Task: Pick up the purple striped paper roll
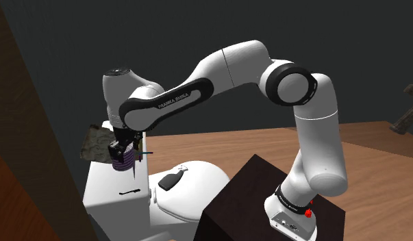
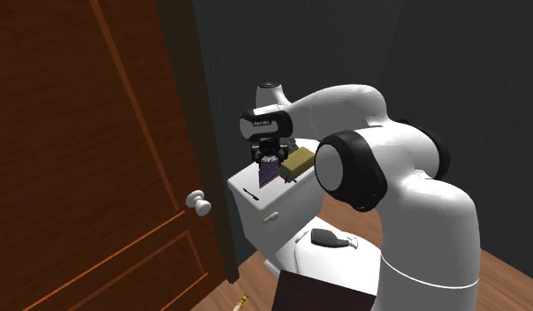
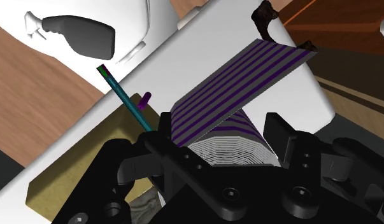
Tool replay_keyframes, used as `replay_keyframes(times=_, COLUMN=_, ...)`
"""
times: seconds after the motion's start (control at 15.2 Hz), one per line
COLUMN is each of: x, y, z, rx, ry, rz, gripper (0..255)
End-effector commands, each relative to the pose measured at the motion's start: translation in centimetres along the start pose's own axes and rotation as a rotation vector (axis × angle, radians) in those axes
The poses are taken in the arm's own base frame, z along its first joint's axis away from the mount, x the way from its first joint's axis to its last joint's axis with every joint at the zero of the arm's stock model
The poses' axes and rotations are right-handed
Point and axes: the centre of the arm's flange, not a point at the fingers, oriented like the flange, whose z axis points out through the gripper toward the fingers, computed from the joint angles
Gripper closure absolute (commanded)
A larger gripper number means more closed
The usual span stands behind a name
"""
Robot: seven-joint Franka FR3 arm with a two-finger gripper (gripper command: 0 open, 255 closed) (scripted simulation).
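The purple striped paper roll sits between the two black fingers of the claw, which are clamped against its sides. A loose striped sheet fans out from the roll, away from the claw. In the shoulder view the roll hangs under the claw over the flat lid of a white toilet tank; I cannot tell whether its lower end touches the lid. The second exterior view shows the roll in the claw above the tank.

On the tank lid near the roll lie a teal pencil and a small purple peg. An olive-brown box stands on the lid just beside the claw. A dark spray bottle lies on the closed toilet seat lid below the tank. A brown panelled door with a white knob stands beside the toilet, and the arm's dark stand sits close to the bowl.
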Motion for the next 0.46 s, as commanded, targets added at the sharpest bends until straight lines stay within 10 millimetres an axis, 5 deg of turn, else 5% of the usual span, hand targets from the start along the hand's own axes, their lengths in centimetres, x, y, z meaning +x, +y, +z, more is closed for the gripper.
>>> replay_keyframes(times=0.0, x=-0.1, y=0.1, z=-1.0, rx=0.000, ry=0.001, rz=0.000, gripper=255)
replay_keyframes(times=0.4, x=-0.1, y=0.1, z=-3.2, rx=0.000, ry=0.001, rz=0.000, gripper=255)
